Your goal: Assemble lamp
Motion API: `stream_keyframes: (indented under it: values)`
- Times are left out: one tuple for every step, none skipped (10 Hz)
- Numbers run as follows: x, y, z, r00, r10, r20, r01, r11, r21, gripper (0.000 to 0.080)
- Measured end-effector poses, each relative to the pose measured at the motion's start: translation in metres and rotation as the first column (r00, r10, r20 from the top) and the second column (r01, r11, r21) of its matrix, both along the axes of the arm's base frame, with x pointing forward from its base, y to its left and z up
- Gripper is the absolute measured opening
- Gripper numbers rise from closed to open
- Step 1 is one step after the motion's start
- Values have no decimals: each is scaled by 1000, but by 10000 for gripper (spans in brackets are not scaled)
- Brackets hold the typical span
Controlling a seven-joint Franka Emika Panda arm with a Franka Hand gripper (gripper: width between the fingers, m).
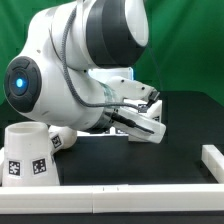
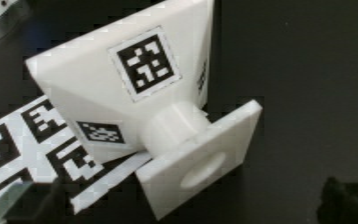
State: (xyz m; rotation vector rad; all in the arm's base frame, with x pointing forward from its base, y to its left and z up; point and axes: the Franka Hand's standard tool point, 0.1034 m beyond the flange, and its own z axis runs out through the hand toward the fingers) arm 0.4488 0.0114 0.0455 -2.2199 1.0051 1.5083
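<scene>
The lamp base (image 2: 144, 75), a white block with a square tag, a short round neck and a square plate with a hole (image 2: 202, 160), lies on its side on the black table in the wrist view. My gripper (image 2: 185, 215) is open, with one dark fingertip (image 2: 350, 200) on each side of the view and the base just ahead of them, untouched. In the exterior view the gripper (image 1: 150, 118) hangs low over the middle of the table under the arm. The cone shade (image 1: 28, 155) stands at the exterior view's front left. The bulb lies just behind it.
The marker board (image 2: 25, 145) lies right beside the base. A white rail (image 1: 214, 162) stands at the exterior view's right and another runs along the table's front edge (image 1: 120, 190). The robot's bulky arm (image 1: 70, 70) fills the exterior view's upper left.
</scene>
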Motion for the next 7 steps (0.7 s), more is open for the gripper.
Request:
stream_keyframes:
  values:
    - [-1, 5, 0, 999, -33, -1, 33, 999, 17, 698]
    - [-4, 7, 2, 1000, 9, -7, -9, 1000, 17, 698]
    - [-6, 14, 8, 992, 128, -16, -128, 992, 9, 698]
    - [-5, 21, 16, 975, 220, -26, -219, 975, 31, 698]
    - [-3, 23, 17, 964, 264, -14, -263, 964, 41, 698]
    - [-4, 23, 17, 966, 260, -14, -259, 965, 41, 698]
    - [-4, 22, 17, 966, 259, -14, -258, 965, 41, 698]
